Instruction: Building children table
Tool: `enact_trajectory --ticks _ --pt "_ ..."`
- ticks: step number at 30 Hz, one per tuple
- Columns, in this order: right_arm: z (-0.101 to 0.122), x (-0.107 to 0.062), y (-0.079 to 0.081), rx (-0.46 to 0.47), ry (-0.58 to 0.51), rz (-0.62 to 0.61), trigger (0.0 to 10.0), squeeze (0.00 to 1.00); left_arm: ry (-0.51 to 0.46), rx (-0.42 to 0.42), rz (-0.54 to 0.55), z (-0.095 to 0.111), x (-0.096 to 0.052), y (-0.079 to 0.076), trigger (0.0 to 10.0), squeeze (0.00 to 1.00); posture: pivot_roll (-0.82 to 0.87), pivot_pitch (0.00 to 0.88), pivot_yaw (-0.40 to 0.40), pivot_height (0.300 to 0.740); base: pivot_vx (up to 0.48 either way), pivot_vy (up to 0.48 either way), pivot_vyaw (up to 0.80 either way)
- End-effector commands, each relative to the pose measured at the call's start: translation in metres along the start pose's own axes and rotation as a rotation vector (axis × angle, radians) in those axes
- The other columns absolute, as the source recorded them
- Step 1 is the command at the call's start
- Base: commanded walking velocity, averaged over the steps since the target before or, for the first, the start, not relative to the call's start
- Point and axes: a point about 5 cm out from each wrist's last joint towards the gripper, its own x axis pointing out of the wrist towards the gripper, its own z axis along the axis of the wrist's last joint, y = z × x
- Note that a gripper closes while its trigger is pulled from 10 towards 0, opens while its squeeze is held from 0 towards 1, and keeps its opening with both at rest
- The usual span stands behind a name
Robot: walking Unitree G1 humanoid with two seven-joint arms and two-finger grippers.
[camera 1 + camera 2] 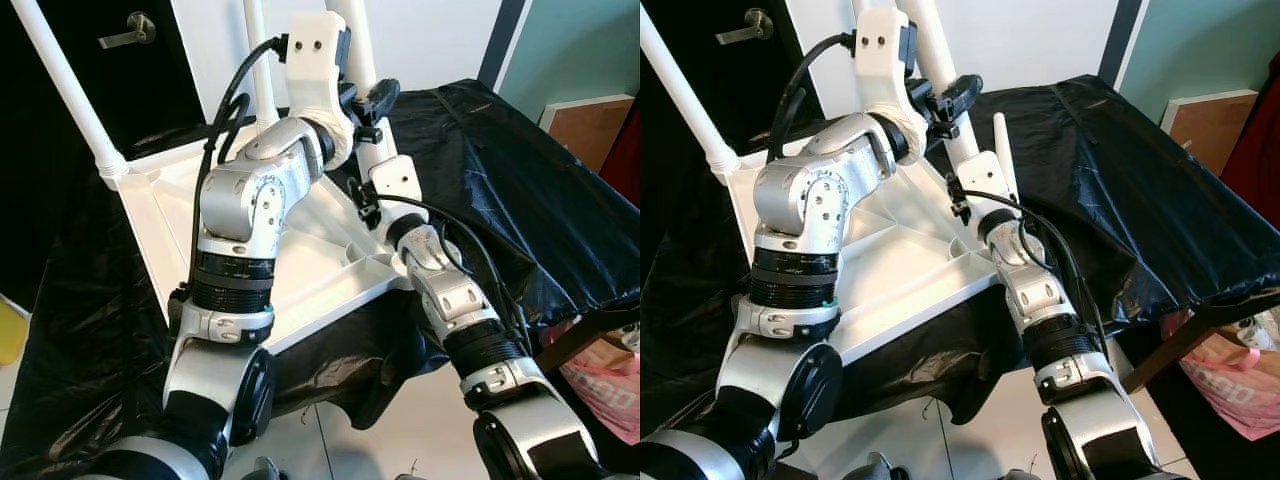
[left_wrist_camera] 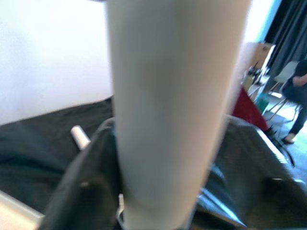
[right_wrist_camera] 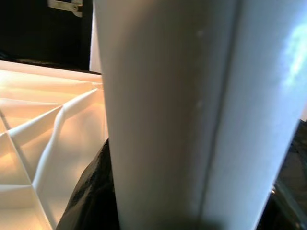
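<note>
One white tabletop (image 1: 330,255), upside down. Three white legs stand on it, perhaps: one at the left corner (image 1: 62,88), two behind the arms (image 1: 258,60). One loose leg (image 1: 1005,158) on one black sheet (image 1: 520,190).

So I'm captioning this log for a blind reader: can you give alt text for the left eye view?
Both silver arms reach up to one white table leg standing on an upturned white tabletop, the left gripper clamped on it higher up than the right gripper. The tabletop lies on a black plastic sheet, with another leg at its far left corner.

Both arms reach forward — left pincer (image 1: 375,100) (raised) above right pincer (image 1: 362,195).
</note>
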Motion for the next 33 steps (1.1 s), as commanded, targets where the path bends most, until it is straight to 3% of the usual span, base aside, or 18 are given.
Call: enact_trajectory --ticks 1,4,5,13,24,31,33 --pt "-0.001 0.002 -0.001 0.011 0.018 -0.010 10.0 0.00 -0.037 0.004 -0.090 0.005 -0.001 -0.009 10.0 1.00 -0.08 0.001 0.015 0.740 0.000 0.000 0.00" --pt "-0.002 0.003 -0.002 0.060 0.025 -0.024 10.0 0.00 -0.039 0.024 -0.086 0.005 -0.001 -0.009 10.0 1.00 -0.08 0.002 0.015 0.740 0.000 0.000 0.00" --pt "-0.002 0.003 -0.004 0.079 0.027 -0.034 10.0 0.00 -0.037 0.046 -0.067 0.004 -0.001 -0.008 10.0 0.00 -0.08 0.002 0.015 0.740 0.000 0.000 0.00" --pt "-0.005 0.002 -0.012 0.127 0.038 -0.082 10.0 0.00 -0.044 0.094 -0.023 0.001 -0.005 -0.002 10.0 0.00 -0.08 0.002 0.021 0.740 0.000 0.000 0.00" --pt "-0.008 -0.003 -0.022 0.113 0.021 -0.152 10.0 0.00 -0.047 0.171 0.030 -0.011 -0.018 0.016 10.0 0.00 -0.08 0.002 0.032 0.740 0.000 0.000 0.00" --pt "-0.014 -0.009 -0.029 0.141 0.037 -0.188 10.0 0.00 -0.016 0.207 0.065 -0.025 -0.025 0.024 10.0 0.00 -0.08 0.004 0.030 0.740 0.000 0.000 0.00" --pt "-0.020 -0.015 -0.034 0.175 0.051 -0.201 10.0 0.00 0.015 0.234 0.087 -0.038 -0.030 0.029 10.0 0.00 -0.08 0.004 0.030 0.740 0.000 0.000 0.00"
